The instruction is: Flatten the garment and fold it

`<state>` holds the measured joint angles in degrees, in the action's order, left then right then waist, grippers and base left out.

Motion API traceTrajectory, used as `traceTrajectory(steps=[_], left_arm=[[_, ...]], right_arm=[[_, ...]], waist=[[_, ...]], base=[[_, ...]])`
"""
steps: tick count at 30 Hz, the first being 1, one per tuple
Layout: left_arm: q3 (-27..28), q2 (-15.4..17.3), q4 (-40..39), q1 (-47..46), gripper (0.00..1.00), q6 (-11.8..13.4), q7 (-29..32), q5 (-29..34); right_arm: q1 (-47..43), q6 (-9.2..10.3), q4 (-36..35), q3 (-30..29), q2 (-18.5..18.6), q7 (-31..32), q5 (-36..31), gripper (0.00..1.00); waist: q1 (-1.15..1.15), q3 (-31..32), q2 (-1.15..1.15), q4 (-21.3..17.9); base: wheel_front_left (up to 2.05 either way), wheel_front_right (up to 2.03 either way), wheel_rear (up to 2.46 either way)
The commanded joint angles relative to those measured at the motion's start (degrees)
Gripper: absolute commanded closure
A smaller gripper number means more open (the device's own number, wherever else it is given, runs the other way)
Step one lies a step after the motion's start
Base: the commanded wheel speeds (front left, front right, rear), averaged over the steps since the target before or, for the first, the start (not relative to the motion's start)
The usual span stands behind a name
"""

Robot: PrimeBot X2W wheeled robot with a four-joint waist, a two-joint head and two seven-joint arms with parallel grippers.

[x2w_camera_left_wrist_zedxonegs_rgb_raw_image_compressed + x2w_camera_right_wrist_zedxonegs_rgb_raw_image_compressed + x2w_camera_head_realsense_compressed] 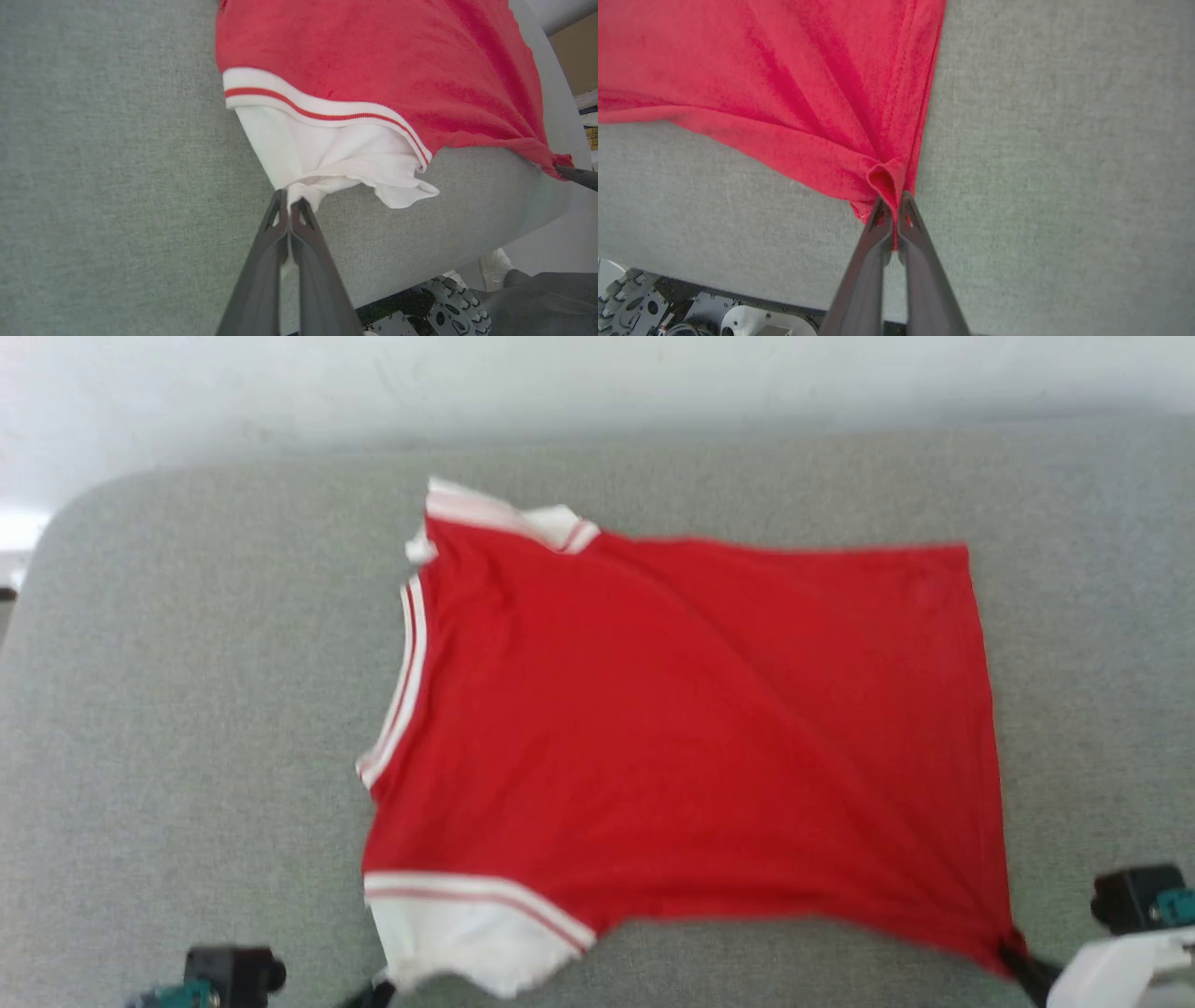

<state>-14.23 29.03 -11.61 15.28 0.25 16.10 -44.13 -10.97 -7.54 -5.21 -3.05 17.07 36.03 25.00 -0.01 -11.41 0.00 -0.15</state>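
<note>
The garment (691, 728), a red jersey T-shirt with white sleeves and striped trim, lies plain red side up on the grey table, collar toward the left. My left gripper (289, 201) is shut on the edge of the near white sleeve (327, 154); its fingers (369, 994) show at the bottom of the head view. My right gripper (893, 201) is shut on the near red hem corner (882, 179), pulling folds into the cloth. In the head view its fingers (1027, 971) meet the corner at the lower right. The other white sleeve (509, 518) lies at the far edge.
The grey padded table (187, 709) has a rounded far-left corner and a pale wall behind it. Its near edge (467, 242) runs close under both grippers, with my wheeled base (448, 308) below. A dark trouser leg (551, 298) and a white shoe stand beside the base.
</note>
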Motion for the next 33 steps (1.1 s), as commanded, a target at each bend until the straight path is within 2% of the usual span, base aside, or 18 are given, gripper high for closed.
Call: traceTrajectory(steps=[1,5,11,17,25,29,33], left_arm=[[-0.2,0.4,-0.7,1.7,1.00,0.7,1.0,-1.1],[-0.7,0.6,-2.2,5.1,1.00,1.9,3.4,-2.9],[-1.3,1.1,-4.8,8.4,1.00,3.6,6.3,-4.4],[0.7,2.4,-8.8,7.6,1.00,4.9,3.7,-1.2],[2.6,4.4,-11.4,-1.4,1.00,2.5,-1.4,4.2],[2.5,5.0,-9.2,-8.6,1.00,0.5,-3.2,6.7],[1.1,4.9,-5.5,-15.2,1.00,-1.7,-2.4,7.0]], right_arm=[[-1.8,0.05,-0.6,0.0,0.5,1.7,0.7,1.00],[-4.9,0.05,-2.0,-0.4,0.3,5.5,1.9,1.00],[-7.8,0.05,-4.0,-1.0,-0.2,7.6,2.5,1.00],[-7.5,0.05,-6.9,-2.3,0.1,4.4,1.8,1.00],[-0.8,0.05,-7.8,-2.4,1.8,-2.1,-0.6,1.00],[3.9,0.05,-6.4,-1.3,2.4,-3.5,-1.4,1.00],[8.6,0.05,-4.3,0.8,3.5,-3.2,-2.0,1.00]], waist=[[0.01,2.2,0.00,-0.2],[0.01,3.9,0.00,-0.3],[0.01,6.2,0.00,-0.1],[0.01,6.9,0.00,0.1],[0.01,2.6,0.00,-0.4],[0.01,-0.8,0.00,-1.0],[0.01,-4.1,0.00,-1.8]], base=[[0.00,0.00,0.00],[0.00,0.00,0.00],[0.00,0.00,0.00],[0.00,0.00,0.00],[0.00,0.00,0.00],[0.00,0.00,0.00],[0.00,0.00,0.00]])
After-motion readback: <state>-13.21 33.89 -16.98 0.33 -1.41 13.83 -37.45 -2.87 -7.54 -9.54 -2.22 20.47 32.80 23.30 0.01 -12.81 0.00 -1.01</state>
